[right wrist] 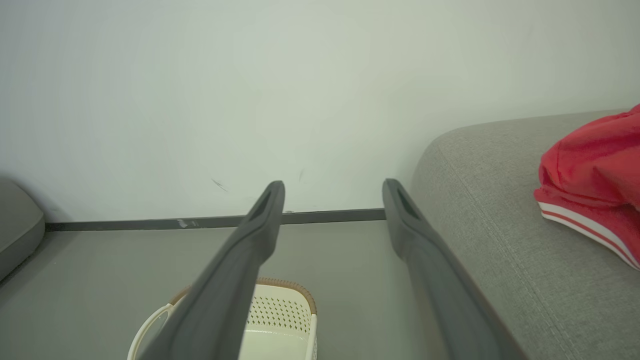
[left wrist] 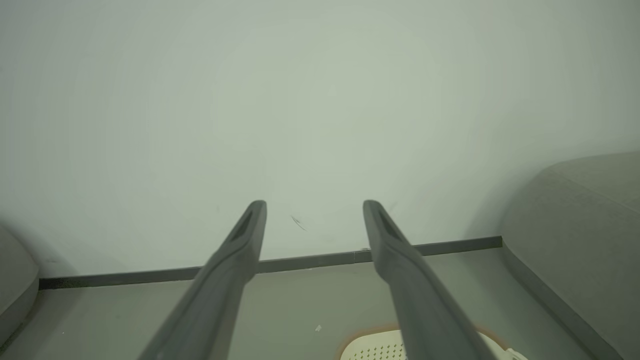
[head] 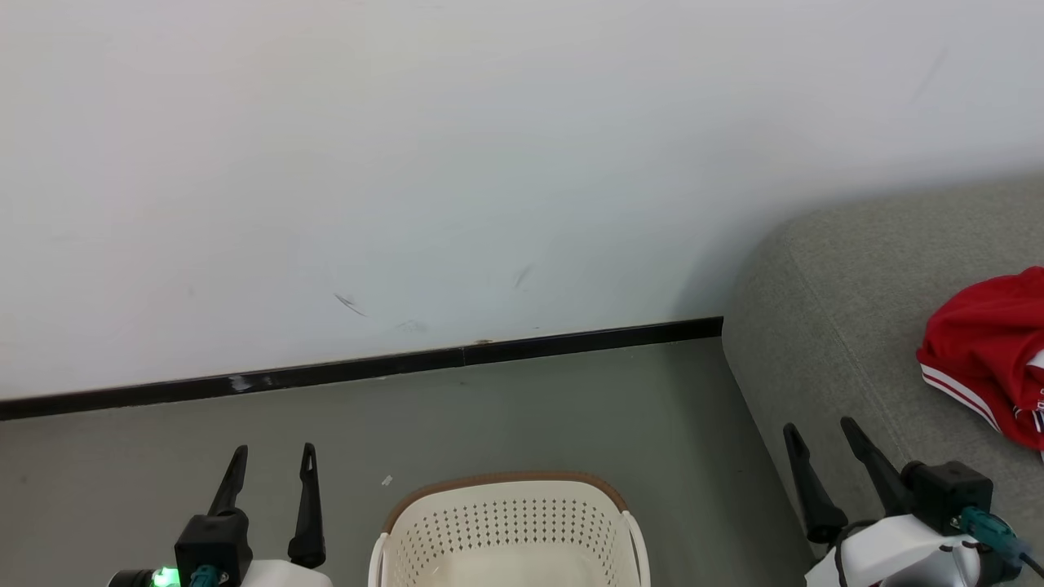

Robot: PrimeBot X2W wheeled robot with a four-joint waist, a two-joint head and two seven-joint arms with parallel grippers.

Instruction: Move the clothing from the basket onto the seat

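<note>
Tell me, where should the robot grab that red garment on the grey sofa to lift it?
Probably the raised, bunched fold atop the red garment, coming down from above: it lies crumpled on the sofa, so that hump gives cloth to pinch. The open right gripper is nearest.

left gripper (head: 275, 448) — two long black fingers (head: 306, 505) tapering to points, slotted near tips | black block base (head: 214, 538), white wrist shell (head: 285, 575), green light (head: 165, 577), teal plug (head: 202, 577) | right gripper (head: 818, 425) — same build, teal plug beside white shell
</note>
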